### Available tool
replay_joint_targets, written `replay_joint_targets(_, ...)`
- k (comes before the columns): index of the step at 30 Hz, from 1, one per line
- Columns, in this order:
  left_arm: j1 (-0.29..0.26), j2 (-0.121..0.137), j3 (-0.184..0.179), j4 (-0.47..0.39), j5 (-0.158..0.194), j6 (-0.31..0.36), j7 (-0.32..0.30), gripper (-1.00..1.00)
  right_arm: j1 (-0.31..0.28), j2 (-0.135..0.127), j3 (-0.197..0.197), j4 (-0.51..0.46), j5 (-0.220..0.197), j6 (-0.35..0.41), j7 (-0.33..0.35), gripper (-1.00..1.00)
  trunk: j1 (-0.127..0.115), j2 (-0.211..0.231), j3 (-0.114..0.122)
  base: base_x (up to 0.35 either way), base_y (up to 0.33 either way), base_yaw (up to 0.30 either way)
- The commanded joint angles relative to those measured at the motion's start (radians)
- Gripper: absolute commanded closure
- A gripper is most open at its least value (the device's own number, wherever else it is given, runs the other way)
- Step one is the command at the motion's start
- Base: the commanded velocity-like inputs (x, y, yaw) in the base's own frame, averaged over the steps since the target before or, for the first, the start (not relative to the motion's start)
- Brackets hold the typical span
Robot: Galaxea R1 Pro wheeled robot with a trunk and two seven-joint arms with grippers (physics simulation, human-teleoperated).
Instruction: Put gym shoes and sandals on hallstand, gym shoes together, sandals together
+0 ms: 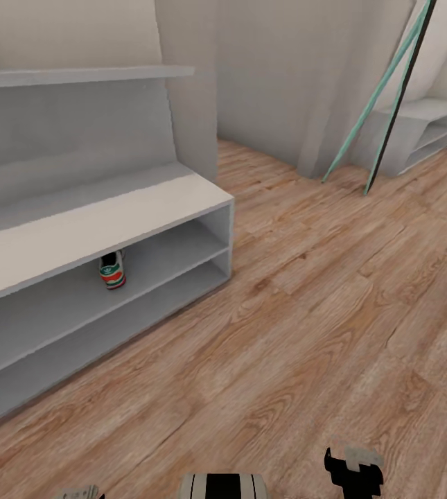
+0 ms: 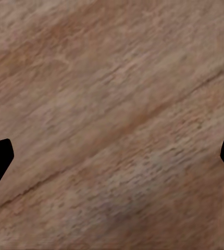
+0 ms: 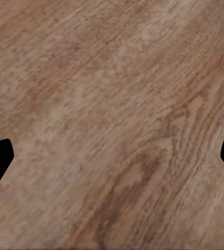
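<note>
In the head view the hallstand [image 1: 98, 229] stands along the wall, a long low pale grey unit with two open shelf tiers, and a long floating shelf [image 1: 77, 75] hangs on the wall above it; one gym shoe [image 1: 113, 269] sits on the upper tier, under the hallstand's top board and toward its open end, white with a green stripe and red-orange heel, its heel facing out; the corridor floor [image 1: 306, 312] of light brown planks spreads out from the foot of the hallstand; well beyond the hallstand's end, a second grey rack [image 1: 427, 132] stands against the far wall, with teal and dark poles [image 1: 382, 104] leaning just in front of it; the right gripper [image 1: 353, 470] shows dark above the floor, well clear of the hallstand, and from here I cannot tell how its jaws stand

In the left wrist view the left gripper [image 2: 112, 161] has its jaws spread wide, nothing between them, over bare floor planks [image 2: 112, 104]

In the right wrist view the right gripper's jaws are likewise wide apart and empty, with wood grain [image 3: 112, 114] beneath
</note>
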Motion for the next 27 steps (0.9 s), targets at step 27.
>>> replay_joint_targets(27,0.000,-0.001,0.006,0.002,-0.012,-0.003,-0.005,-1.00,0.000,0.000,-0.007,0.002,0.010,-0.003,-0.004,-1.00,0.000,0.000,-0.001,0.000,0.000,-0.288)
